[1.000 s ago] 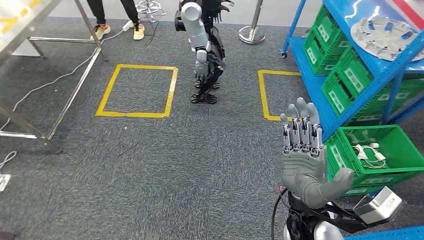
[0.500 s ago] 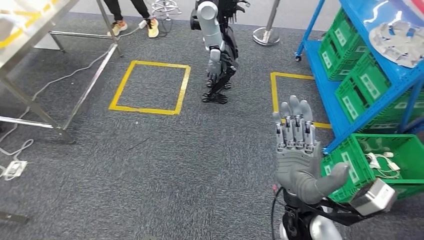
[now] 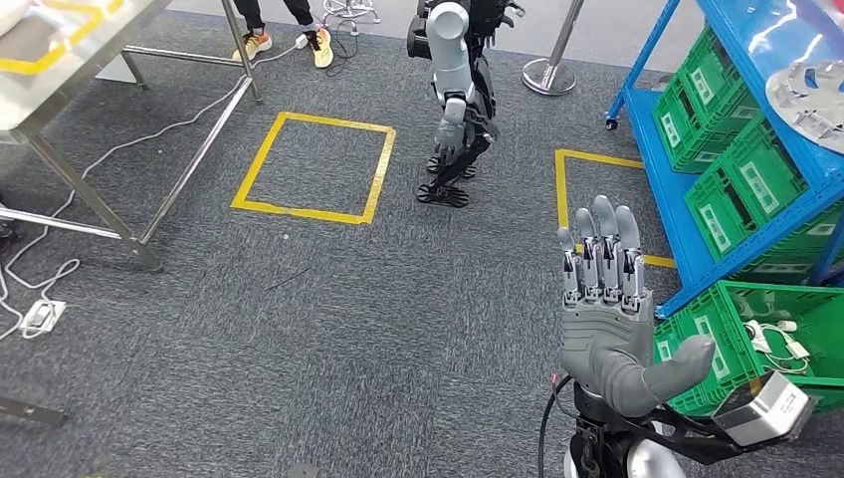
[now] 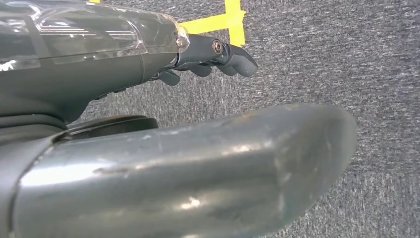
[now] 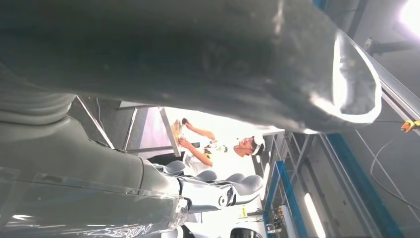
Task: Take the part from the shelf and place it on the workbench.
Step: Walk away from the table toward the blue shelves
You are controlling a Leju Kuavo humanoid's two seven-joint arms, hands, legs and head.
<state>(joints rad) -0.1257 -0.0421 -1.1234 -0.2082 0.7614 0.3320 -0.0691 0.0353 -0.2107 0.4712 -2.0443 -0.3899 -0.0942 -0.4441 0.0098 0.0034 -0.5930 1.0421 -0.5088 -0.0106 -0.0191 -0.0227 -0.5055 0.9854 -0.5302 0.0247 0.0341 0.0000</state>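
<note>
Grey carpet floor (image 3: 328, 329) carries two yellow tape squares (image 3: 316, 167). The blue shelf (image 3: 741, 119) stands at right, cut off by the frame edge, with green crates (image 3: 737, 179) on its lower levels. The part (image 3: 811, 100), a silver disc-shaped component, lies on an upper shelf level; only a portion is visible. The steel tabletop (image 3: 60, 50) is at upper left, partly out of frame. A second humanoid robot (image 3: 458, 90) stands between the squares, head cut off. Right hand (image 3: 607, 319) is raised, fingers (image 3: 602, 249) extended, holding nothing. Left hand (image 4: 208, 59): fingers extended above the carpet, nothing visibly held; thumb blurred.
</note>
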